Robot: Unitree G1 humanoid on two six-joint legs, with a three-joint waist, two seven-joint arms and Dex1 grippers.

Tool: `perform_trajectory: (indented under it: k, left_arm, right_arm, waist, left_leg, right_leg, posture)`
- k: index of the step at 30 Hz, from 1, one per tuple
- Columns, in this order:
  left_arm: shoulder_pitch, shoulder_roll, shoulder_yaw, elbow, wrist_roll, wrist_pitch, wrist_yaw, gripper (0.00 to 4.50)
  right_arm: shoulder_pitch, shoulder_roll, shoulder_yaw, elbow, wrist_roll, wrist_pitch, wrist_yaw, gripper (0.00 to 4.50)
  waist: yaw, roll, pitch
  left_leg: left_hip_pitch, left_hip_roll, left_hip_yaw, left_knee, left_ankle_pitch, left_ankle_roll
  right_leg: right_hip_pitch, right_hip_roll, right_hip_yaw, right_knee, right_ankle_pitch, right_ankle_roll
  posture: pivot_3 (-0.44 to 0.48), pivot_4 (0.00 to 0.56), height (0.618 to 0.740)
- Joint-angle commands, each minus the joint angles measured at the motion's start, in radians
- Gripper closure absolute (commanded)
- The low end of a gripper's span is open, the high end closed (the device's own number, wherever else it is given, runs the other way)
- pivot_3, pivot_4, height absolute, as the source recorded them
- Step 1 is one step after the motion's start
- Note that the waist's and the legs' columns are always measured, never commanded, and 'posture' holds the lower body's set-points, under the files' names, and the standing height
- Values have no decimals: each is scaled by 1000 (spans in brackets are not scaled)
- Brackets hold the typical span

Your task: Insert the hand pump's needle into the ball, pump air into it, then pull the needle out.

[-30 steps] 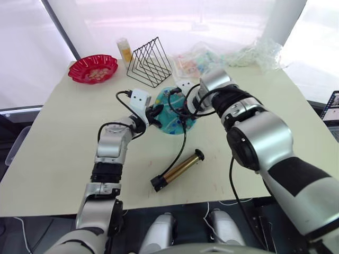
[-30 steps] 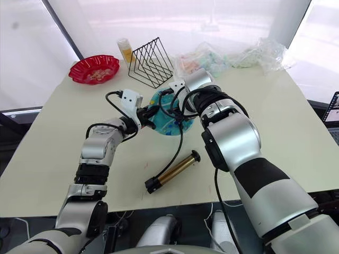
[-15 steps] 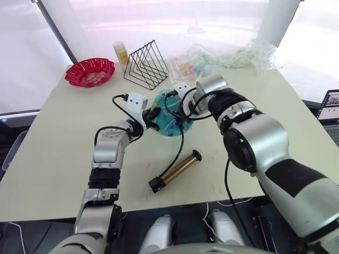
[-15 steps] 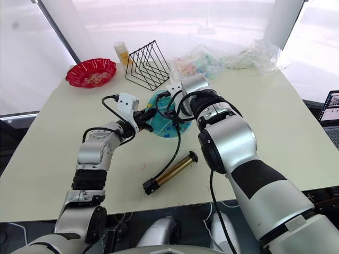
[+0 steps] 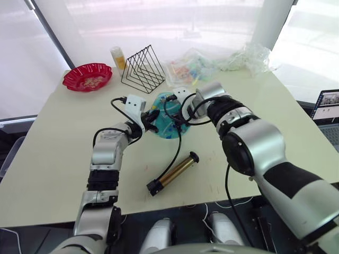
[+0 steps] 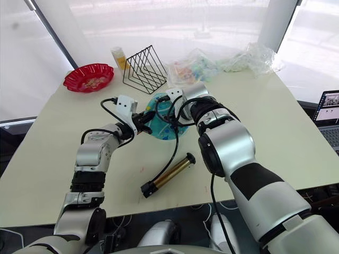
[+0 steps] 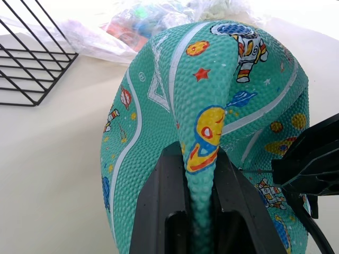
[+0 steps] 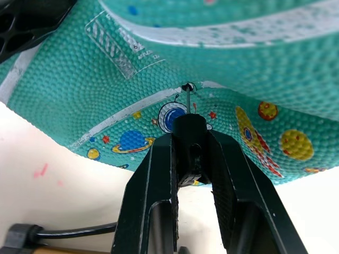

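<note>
The ball (image 5: 167, 112) is a limp teal disc with white stripes and cartoon prints, held up in the air over mid-table. My left gripper (image 7: 200, 177) is shut on a fold of the ball's rim (image 7: 212, 79). My right gripper (image 8: 189, 138) is shut on the black hose end that carries the needle (image 8: 188, 99). The needle's tip meets the small valve hole (image 8: 186, 86) in the ball; how deep it sits I cannot tell. The hand pump (image 5: 175, 172) lies flat on the table nearer to me, and its thin black hose (image 5: 178, 142) runs up to my right gripper (image 5: 183, 108).
A red bowl (image 5: 87, 76) sits at the far left. Beside it are a yellow bottle (image 5: 116, 55) and a black wire rack (image 5: 142, 66). Clear plastic bags (image 5: 212, 61) lie along the far edge. A laptop (image 5: 324, 103) shows past the table's right side.
The whole picture has shifted, so the camera moved. Both grippers keep their hold at the ball, and the pump lies where it was.
</note>
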Motion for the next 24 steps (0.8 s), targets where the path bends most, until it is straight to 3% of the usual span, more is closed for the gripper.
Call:
perform_trajectory:
  k: [1, 8, 17, 24]
  left_arm:
    - [35, -65, -142, 8, -84, 60, -159, 4481]
    - [41, -66, -149, 11, -86, 55, -175, 4481]
    - [56, -69, -159, 0, -104, 68, -205, 4481]
    - [79, -71, -165, -25, -146, 99, -224, 4481]
  right_arm:
    - [16, 76, 27, -32, 0, -144, 76, 4184]
    - [12, 85, 29, -31, -2, -180, 110, 4184]
    - [11, 92, 13, -29, 6, -208, 101, 4184]
    - [11, 79, -49, -24, 32, -210, 7, 4184]
  waist:
    - [0, 0, -3]
    - [-1, 0, -4]
    - [-1, 0, -4]
    - [-1, 1, -6]
  left_leg:
    - [0, 0, 0, 0, 0, 0]
    - [15, 0, 0, -9, 0, 0]
    - [16, 0, -2, -9, -1, -1]
    - [17, 0, -5, -9, -2, -3]
  right_leg:
    - [0, 0, 0, 0, 0, 0]
    - [12, 1, 2, -6, -1, -1]
    - [12, 2, 2, -8, -1, -1]
    - [12, 6, 5, -9, -1, -2]
  posture:
    - [0, 150, 740]
    - [0, 150, 740]
    - [0, 150, 740]
    - [0, 150, 740]
